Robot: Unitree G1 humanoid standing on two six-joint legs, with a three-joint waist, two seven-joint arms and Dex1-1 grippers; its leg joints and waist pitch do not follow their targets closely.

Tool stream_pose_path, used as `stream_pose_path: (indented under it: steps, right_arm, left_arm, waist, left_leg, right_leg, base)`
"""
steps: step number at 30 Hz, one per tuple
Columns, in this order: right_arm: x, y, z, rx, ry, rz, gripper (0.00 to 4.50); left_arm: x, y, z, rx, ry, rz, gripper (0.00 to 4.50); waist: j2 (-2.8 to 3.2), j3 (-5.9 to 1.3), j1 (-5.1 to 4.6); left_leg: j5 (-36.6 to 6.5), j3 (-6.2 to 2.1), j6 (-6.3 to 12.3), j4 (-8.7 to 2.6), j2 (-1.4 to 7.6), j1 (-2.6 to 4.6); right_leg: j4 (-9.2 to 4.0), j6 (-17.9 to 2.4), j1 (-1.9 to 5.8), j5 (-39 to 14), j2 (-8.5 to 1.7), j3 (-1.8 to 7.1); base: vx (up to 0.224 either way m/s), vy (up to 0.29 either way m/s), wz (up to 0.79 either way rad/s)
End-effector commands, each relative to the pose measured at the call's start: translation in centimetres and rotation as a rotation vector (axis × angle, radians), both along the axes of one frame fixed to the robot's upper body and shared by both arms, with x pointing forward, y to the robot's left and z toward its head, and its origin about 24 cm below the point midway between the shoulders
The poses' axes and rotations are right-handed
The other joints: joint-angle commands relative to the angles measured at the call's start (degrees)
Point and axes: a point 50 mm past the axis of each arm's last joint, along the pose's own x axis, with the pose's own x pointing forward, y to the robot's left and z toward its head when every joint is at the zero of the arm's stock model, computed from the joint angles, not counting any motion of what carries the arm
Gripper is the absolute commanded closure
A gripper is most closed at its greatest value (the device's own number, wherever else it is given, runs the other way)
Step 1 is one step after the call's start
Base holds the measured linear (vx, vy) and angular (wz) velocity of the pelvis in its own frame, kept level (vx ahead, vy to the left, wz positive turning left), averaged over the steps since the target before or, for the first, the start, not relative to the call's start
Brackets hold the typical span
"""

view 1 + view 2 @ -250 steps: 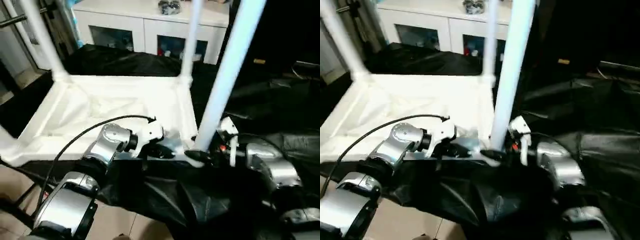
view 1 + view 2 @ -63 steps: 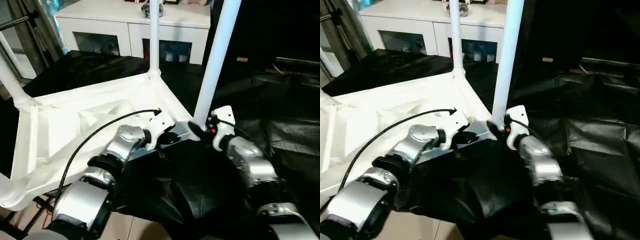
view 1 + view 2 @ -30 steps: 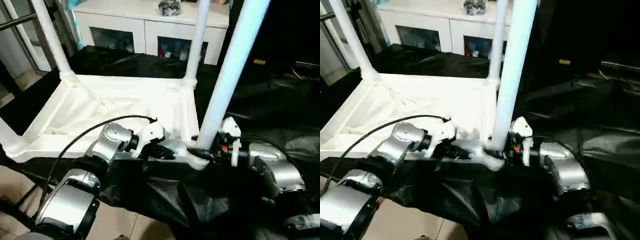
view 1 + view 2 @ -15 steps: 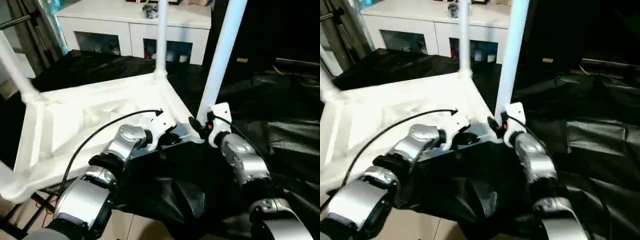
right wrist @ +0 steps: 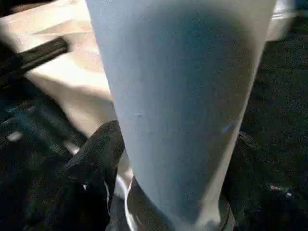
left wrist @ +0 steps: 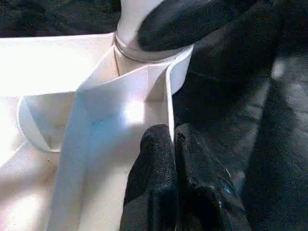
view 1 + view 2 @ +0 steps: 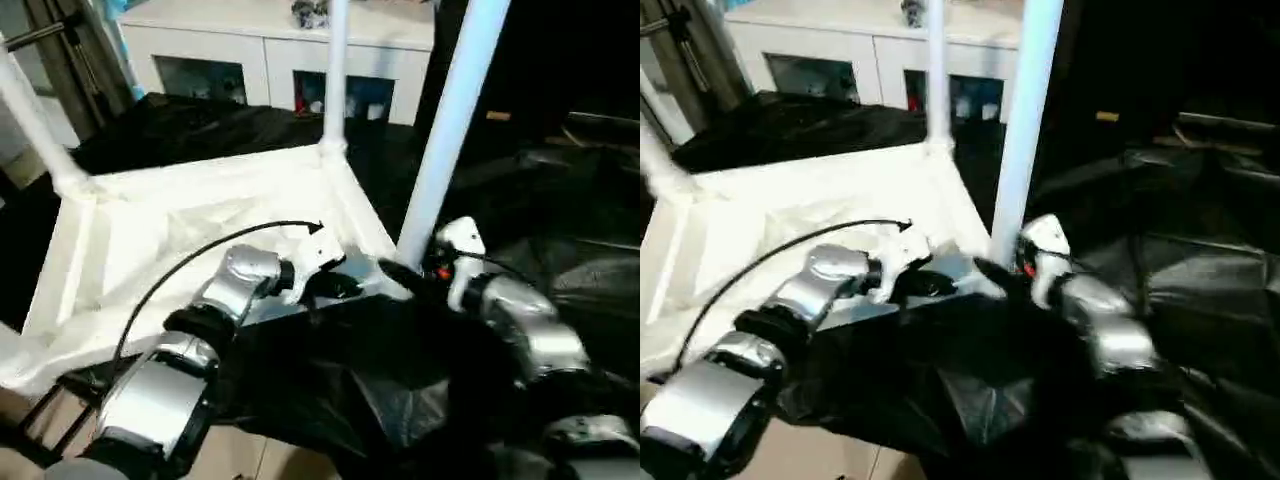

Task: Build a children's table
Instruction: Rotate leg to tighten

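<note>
The white tabletop (image 7: pixel 180 230) lies underside up on black cloth, with legs rising from its corners. My left gripper (image 6: pixel 172 137) is shut on the thin rim wall beside the near right corner socket, also seen from the head as my left gripper (image 7: pixel 335 285). The near right leg (image 7: pixel 450 130) stands upright in that socket. My right gripper (image 5: pixel 173 159) straddles the base of this leg (image 5: pixel 178 86), one black finger (image 5: pixel 96 159) on each side, the jaws standing open around it. Another leg (image 7: pixel 335 80) rises at the far corner and one leg (image 7: pixel 35 120) at the left.
A white cabinet (image 7: pixel 270 60) with glass doors stands behind the tabletop. Crumpled black cloth (image 7: pixel 400 380) covers the surface in front and to the right. Tiled floor (image 7: pixel 40 440) shows at the lower left, below the edge.
Over the last several seconds the tabletop swung round at an angle to the cabinet, both grippers staying at its near right corner. The right gripper's fingers stand wider around the leg than before.
</note>
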Motion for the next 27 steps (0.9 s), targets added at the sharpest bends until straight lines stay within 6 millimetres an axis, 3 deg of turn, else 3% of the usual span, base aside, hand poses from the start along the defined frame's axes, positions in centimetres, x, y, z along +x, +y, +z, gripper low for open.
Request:
stream_pose_path:
  steps: [1, 7, 11, 15, 20, 24, 27]
  right_arm:
    - [-2.1, 2.4, -1.4, 0.025, 0.113, 0.266, 1.46]
    - [-3.0, 1.5, -1.2, 0.001, 0.145, 0.373, 1.46]
    - [-3.3, 1.5, -1.1, 0.008, 0.163, 0.402, 1.86]
    - [-3.9, 1.5, -1.1, 0.019, 0.206, 0.455, 2.14]
    - [-4.1, 1.4, -1.2, 0.024, 0.213, 0.443, 2.28]
    - [-4.0, 1.7, -1.7, 0.033, 0.207, 0.371, 2.30]
    - [-2.3, 1.8, -3.5, -0.036, 0.187, 0.056, 2.35]
  left_arm:
    - [-0.6, -1.0, 0.3, -0.025, -0.008, -0.104, 4.50]
    - [-0.9, -0.1, 0.3, -0.016, 0.026, -0.166, 4.50]
    - [-1.1, 0.1, 0.3, -0.022, 0.036, -0.190, 4.50]
    - [-1.3, 0.4, 0.2, -0.020, 0.050, -0.210, 4.50]
    - [-1.1, 0.4, 0.0, -0.008, 0.035, -0.170, 4.50]
    - [-0.4, -0.1, 0.1, -0.016, 0.005, -0.061, 4.50]
    - [0.7, -1.3, 0.4, -0.025, -0.048, 0.101, 4.50]
  waist:
    - [-0.97, -3.16, 0.56]
    - [-0.97, -2.77, 1.62]
    - [-1.05, -2.84, 1.72]
    - [-1.08, -2.97, 1.88]
    - [-1.08, -2.91, 2.11]
    - [-1.14, -2.72, 2.23]
    - [-1.10, -2.28, 1.78]
  left_leg:
    - [-9.0, -0.19, 7.27, -2.42, 1.17, -0.08]
    - [-13.3, -0.25, 4.70, -2.89, 1.64, 0.44]
    - [-12.7, -0.35, 4.03, -2.96, 1.60, 0.33]
    - [-10.7, -0.31, 4.84, -2.73, 1.50, 0.19]
    - [-11.2, -0.31, 4.53, -2.76, 1.46, 0.20]
    - [-12.5, -0.33, 3.73, -2.91, 1.46, 0.33]
    - [-16.4, -0.59, 1.19, -3.40, 1.34, 0.62]
  right_leg:
    - [-3.22, -16.3, 3.45, -0.1, -2.52, 1.65]
    - [-4.07, -14.8, 2.87, -10.2, -2.89, 1.77]
    - [-3.93, -14.2, 2.96, -10.2, -2.86, 1.80]
    - [-3.56, -14.7, 3.07, -6.8, -2.80, 1.74]
    - [-3.76, -14.2, 3.04, -8.7, -2.87, 1.71]
    - [-4.14, -13.2, 2.89, -12.0, -2.91, 1.74]
    - [-4.95, -10.7, 2.27, -21.1, -3.10, 1.85]
  base:
    - [0.000, 0.000, 0.00]
    - [0.000, 0.000, 0.00]
    - [0.000, 0.000, 0.00]
    - [0.000, 0.000, 0.00]
    - [0.000, 0.000, 0.00]
    - [0.000, 0.000, 0.00]
    - [0.000, 0.000, 0.00]
